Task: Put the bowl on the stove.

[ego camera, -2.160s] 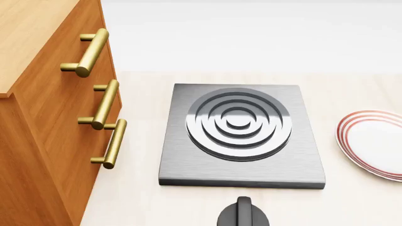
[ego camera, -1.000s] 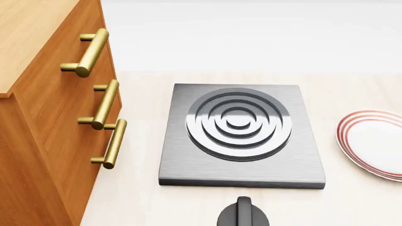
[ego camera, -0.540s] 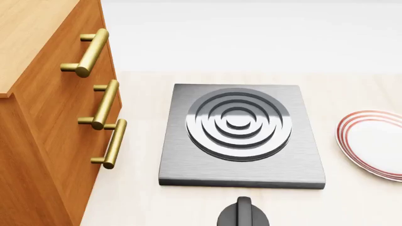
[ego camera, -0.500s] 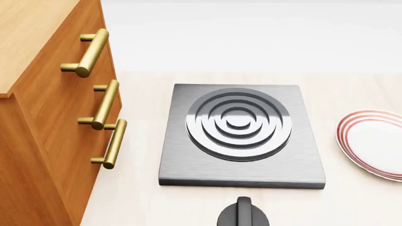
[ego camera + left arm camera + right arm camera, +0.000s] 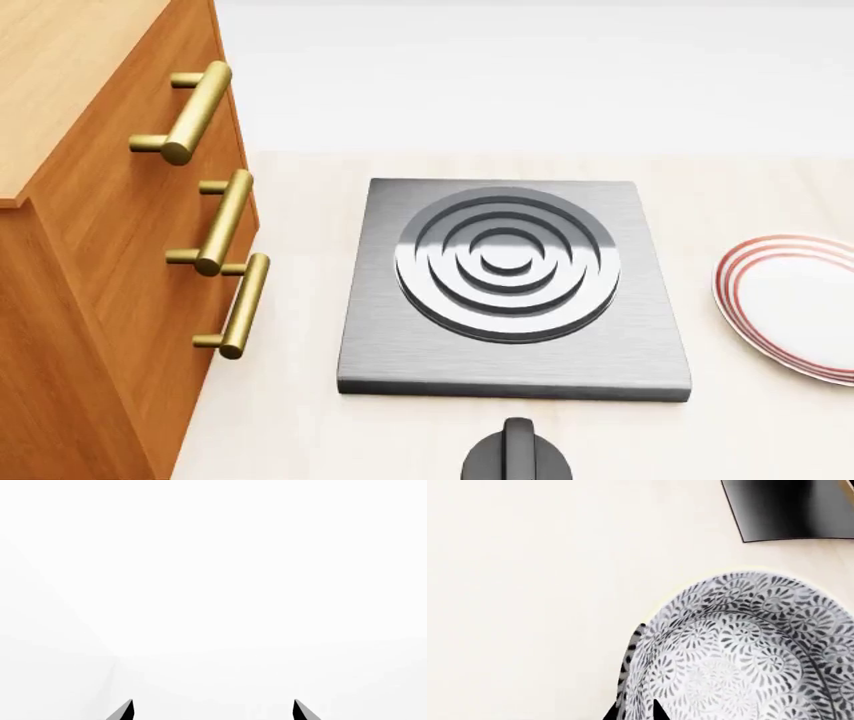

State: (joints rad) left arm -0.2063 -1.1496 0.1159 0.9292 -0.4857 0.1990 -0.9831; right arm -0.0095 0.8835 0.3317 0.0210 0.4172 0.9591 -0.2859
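A: Nothing has moved in the head view since earlier; the stove point(image 5: 514, 290) sits bare.

B: The speckled grey-blue bowl point(image 5: 740, 650) rests on the bench point(image 5: 527, 580), its rim pinched by the right gripper point(image 5: 637, 712); the left gripper point(image 5: 213, 710) is spread.

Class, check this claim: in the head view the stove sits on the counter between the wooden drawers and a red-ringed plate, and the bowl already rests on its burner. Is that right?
Not quite. The stove does sit between the drawers and the plate, but the head view shows its burner bare. The bowl appears only in the right wrist view, on the pale counter beside a dark slab.
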